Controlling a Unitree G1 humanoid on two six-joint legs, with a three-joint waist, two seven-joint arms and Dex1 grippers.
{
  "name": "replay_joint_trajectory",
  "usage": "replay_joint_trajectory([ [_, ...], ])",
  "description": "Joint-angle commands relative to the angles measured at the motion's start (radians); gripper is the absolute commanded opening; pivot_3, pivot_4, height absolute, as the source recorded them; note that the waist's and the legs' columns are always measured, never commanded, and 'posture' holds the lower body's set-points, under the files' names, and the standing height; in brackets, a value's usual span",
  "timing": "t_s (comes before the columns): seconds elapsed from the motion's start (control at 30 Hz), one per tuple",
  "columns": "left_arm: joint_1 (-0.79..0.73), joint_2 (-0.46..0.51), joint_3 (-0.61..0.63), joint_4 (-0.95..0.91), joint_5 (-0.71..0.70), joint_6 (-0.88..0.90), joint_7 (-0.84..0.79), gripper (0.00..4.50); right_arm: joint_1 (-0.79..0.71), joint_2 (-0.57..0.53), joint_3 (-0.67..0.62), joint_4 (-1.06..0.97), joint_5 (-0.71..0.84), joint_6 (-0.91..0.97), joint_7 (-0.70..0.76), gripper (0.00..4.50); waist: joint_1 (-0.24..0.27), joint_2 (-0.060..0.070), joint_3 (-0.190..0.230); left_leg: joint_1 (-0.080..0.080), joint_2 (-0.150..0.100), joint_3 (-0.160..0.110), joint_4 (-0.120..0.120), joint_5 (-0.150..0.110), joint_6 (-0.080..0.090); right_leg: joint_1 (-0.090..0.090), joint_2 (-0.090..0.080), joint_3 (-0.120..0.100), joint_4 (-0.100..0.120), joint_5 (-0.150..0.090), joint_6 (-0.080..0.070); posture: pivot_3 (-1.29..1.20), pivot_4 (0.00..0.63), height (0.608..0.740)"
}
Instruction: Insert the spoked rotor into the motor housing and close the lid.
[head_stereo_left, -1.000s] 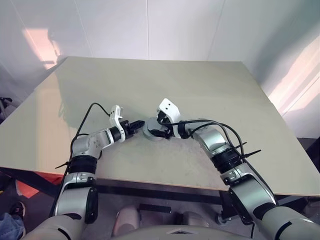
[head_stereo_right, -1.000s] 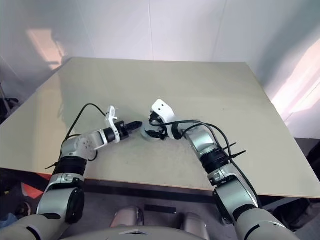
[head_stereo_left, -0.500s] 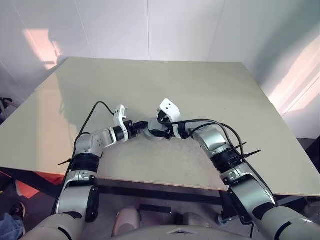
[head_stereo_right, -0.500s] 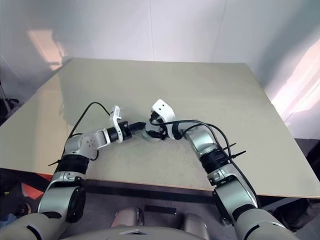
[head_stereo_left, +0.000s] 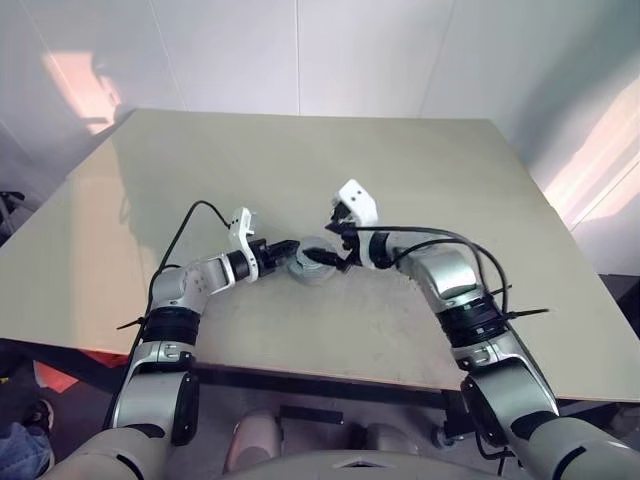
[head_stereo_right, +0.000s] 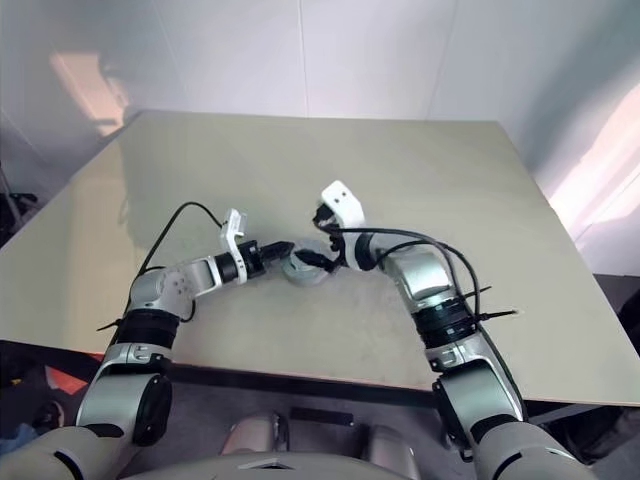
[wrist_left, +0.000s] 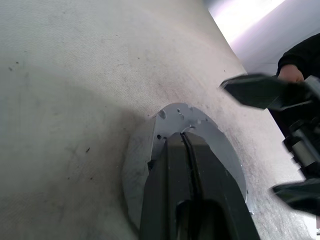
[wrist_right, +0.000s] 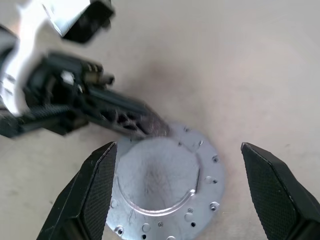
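The lid (wrist_right: 165, 195), a flat grey disc with small holes round its rim, lies on the table near the front middle (head_stereo_left: 314, 270). My left gripper (wrist_left: 187, 136) is shut, and its tip rests on the lid's top near the edge (head_stereo_left: 293, 246). My right gripper (wrist_right: 178, 146) hangs open a little above the lid, with its two black fingers (wrist_right: 97, 195) spread wider than the disc and nothing between them. In the left wrist view those right fingers (wrist_left: 255, 90) stand clear of the lid's far side. The motor housing and the spoked rotor are hidden.
The beige table (head_stereo_left: 400, 170) stretches wide behind and to both sides of the lid. Its front edge (head_stereo_left: 330, 368) runs close below my arms. White walls stand behind the table.
My right gripper has lifted off the lid, drawn slightly to the right and opened wider. The left gripper has kept its shut tip on the lid.
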Motion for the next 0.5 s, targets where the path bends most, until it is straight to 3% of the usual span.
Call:
replay_joint_trajectory([
  [0.03, 0.008, 0.001, -0.017, 0.002, 0.003, 0.019, -0.006, 0.00, -0.005, -0.011, -0.051, -0.110, 0.070, 0.070, -0.006, 4.45, 0.000, 0.000, 0.000, 0.000, 0.000, 0.000, 0.000, 0.000, 0.000, 0.000, 0.000, 0.000, 0.000, -0.001, 0.000, 0.00, 0.000, 0.740],
  [0.17, 0.003, -0.004, -0.013, -0.005, -0.013, 0.026, -0.022, 0.00, 0.005, -0.015, -0.106, -0.138, 0.115, 0.159, -0.040, 4.45, 0.000, 0.000, 0.000, 0.000, 0.000, 0.001, 0.000, -0.001, -0.001, 0.000, 0.000, 0.000, 0.000, -0.001, 0.001, 0.00, 0.000, 0.740],
  [0.5, 0.013, 0.003, -0.022, -0.003, -0.004, 0.020, -0.025, 0.00, 0.026, 0.008, -0.436, 0.018, 0.246, 0.641, -0.224, 4.45, 0.004, 0.001, 0.001, 0.000, 0.000, 0.001, 0.001, 0.000, -0.002, 0.001, -0.001, 0.000, 0.000, -0.001, 0.001, 0.00, 0.000, 0.740],
])
